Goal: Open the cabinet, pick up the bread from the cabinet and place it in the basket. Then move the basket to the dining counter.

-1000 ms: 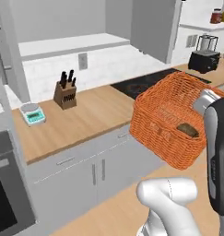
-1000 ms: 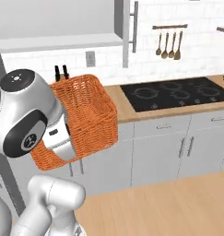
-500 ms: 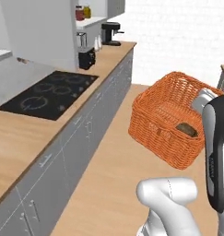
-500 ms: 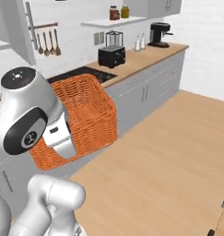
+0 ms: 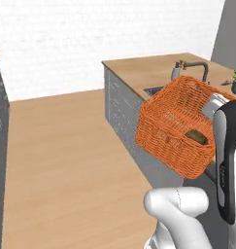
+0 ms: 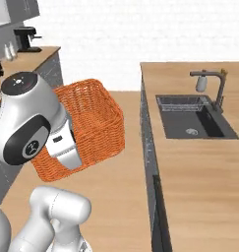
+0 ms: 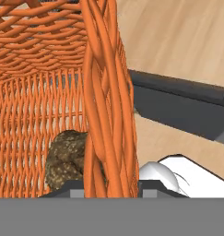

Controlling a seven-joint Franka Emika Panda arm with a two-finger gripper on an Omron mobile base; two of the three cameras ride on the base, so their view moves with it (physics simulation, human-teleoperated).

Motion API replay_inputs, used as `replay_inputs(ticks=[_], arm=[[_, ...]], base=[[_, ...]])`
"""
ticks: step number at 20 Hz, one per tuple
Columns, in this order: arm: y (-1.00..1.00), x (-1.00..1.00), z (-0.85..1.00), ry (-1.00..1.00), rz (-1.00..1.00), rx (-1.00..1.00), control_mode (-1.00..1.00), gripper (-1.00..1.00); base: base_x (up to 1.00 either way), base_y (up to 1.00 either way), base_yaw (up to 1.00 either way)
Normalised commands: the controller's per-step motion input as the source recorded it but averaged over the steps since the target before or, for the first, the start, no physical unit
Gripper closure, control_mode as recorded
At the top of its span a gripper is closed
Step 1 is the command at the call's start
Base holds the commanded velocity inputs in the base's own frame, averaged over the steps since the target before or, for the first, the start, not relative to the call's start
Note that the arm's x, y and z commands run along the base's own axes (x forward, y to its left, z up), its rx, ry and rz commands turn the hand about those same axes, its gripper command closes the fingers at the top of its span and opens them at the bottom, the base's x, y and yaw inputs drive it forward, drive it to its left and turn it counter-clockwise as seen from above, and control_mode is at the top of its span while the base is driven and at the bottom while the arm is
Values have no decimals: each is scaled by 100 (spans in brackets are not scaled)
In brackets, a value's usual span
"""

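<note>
The basket (image 5: 180, 127) is carried clear of any surface, tilted, beside the robot's upper arm, and the bread (image 7: 67, 159) is seen lying inside it against the near wall. In the hand view the basket's woven rim (image 7: 106, 106) runs straight up from between the fingertips, so the gripper (image 7: 109, 186) is judged to be clamped on that rim, partly closed with one finger on each side of it; the fingertips themselves are mostly cut off at the bottom edge.

The surroundings have changed completely across the last second. A second ago the base cameras looked over the kitchen worktop with a knife block and a cooktop; half a second ago the cooktop and a run of grey cabinets with a coffee machine were passing by; now a separate wood-topped desk (image 6: 199, 162) with a sink (image 6: 197, 118) and a tap (image 6: 209, 81) is ahead, with open floor (image 5: 61, 160) to its side. This shift belongs to the cameras: the base has turned and driven, not the furniture. Relative to the arm, the basket is held in the same pose in all three moments, and the grip looks unchanged.

For the task, the bread is already in the basket, and the transport is judged to be well under way. What remains is bringing the basket over this desk, if it is the dining counter, and setting it down level.
</note>
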Motion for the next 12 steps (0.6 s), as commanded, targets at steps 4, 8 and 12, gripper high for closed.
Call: replay_inputs(ticks=[4, 8, 12], arm=[[0, 0, 0, 0, 0, 0, 100, 100], [0, 0, 0, 0, 0, 0, 100, 100], [0, 0, 0, 0, 0, 0, 100, 100]], base=[[0, 0, -100], [0, 0, -100], [9, 20, -96]])
